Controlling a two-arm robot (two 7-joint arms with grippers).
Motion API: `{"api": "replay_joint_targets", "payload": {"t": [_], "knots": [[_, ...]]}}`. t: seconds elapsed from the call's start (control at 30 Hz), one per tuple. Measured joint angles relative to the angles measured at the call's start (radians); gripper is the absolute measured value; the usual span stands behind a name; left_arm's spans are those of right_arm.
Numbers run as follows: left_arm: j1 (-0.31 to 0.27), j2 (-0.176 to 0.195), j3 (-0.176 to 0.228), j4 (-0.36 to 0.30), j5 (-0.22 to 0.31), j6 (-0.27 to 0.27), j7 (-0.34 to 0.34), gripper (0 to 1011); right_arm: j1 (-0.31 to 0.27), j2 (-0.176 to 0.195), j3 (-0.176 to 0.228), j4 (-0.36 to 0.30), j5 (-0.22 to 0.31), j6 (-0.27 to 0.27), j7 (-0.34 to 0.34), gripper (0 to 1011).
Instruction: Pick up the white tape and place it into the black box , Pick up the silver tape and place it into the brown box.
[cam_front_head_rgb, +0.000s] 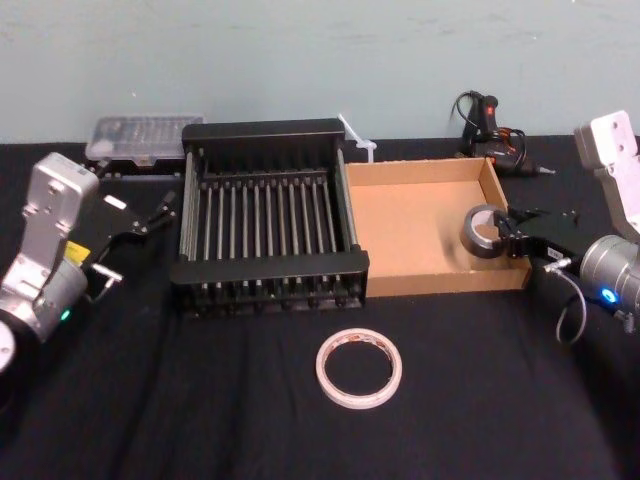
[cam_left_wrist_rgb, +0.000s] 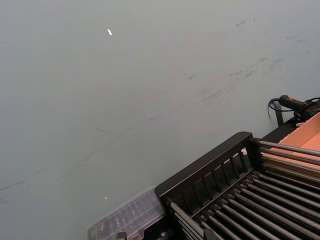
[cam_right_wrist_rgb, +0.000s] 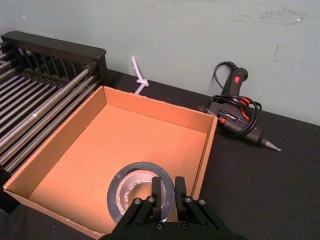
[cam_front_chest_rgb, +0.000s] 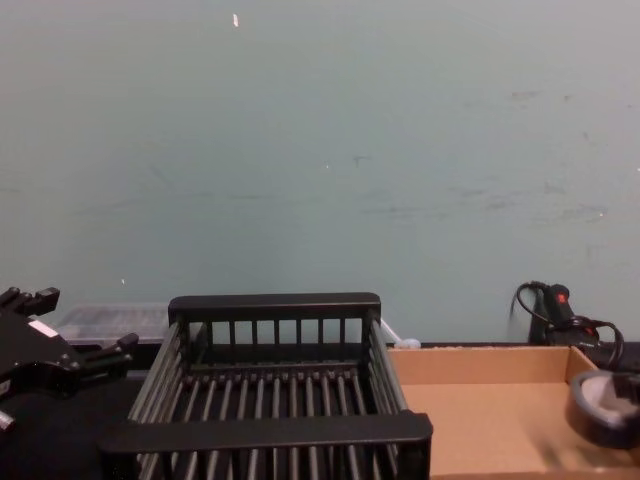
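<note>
Head view. Found white tape (cam_front_head_rgb: 359, 368) flat on tabletop (cam_front_head_rgb: 180, 410), nearest, just before black box (cam_front_head_rgb: 270, 268). Noted left gripper (cam_front_head_rgb: 152, 213) parked beside that box, jaws spread. Found right gripper (cam_front_head_rgb: 510, 238) pinching silver tape (cam_front_head_rgb: 481, 228) above brown box (cam_front_head_rgb: 410, 215), close to its right wall. Could drag roll along on withdrawal if inner finger snags. Read no writing; red marks illegible.

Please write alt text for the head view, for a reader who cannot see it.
The right pincer grips the silver tape above the brown box. The white tape lies before the black box; the left pincer is open beside it.
</note>
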Motion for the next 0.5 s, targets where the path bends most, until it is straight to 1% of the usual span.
{"api": "replay_joint_targets", "payload": {"t": [0.07,0.17,0.2,0.23,0.27,0.37,0.4,0.43,0.5], "knots": [[0.000,0.000,0.000,0.000,0.000,0.000,0.000,1001,0.000,0.000,0.000,-0.001,0.000,0.000,0.000,224],[0.000,0.000,0.000,0.000,0.000,0.000,0.000,1001,-0.001,0.000,0.001,-0.001,0.001,0.000,0.000,279],[0.000,0.000,0.000,0.000,0.000,0.000,0.000,1001,-0.001,0.000,0.001,-0.001,0.001,0.000,0.000,340],[0.000,0.000,0.000,0.000,0.000,0.000,0.000,1001,-0.001,0.001,0.001,-0.001,0.001,0.000,0.000,359],[0.000,0.000,0.000,0.000,0.000,0.000,0.000,1001,-0.001,0.001,0.001,-0.001,0.001,0.000,0.000,419],[0.000,0.000,0.000,0.000,0.000,0.000,0.000,1001,-0.001,0.001,0.001,-0.002,0.001,0.000,0.000,482],[0.000,0.000,0.000,0.000,0.000,0.000,0.000,1001,-0.001,0.001,0.001,-0.002,0.001,0.000,0.000,541],[0.000,0.000,0.000,0.000,0.000,0.000,0.000,1001,-0.001,0.001,0.001,-0.002,0.002,0.000,0.000,541],[0.000,0.000,0.000,0.000,0.000,0.000,0.000,1001,-0.001,0.001,0.001,-0.002,0.002,0.000,0.000,621]]}}
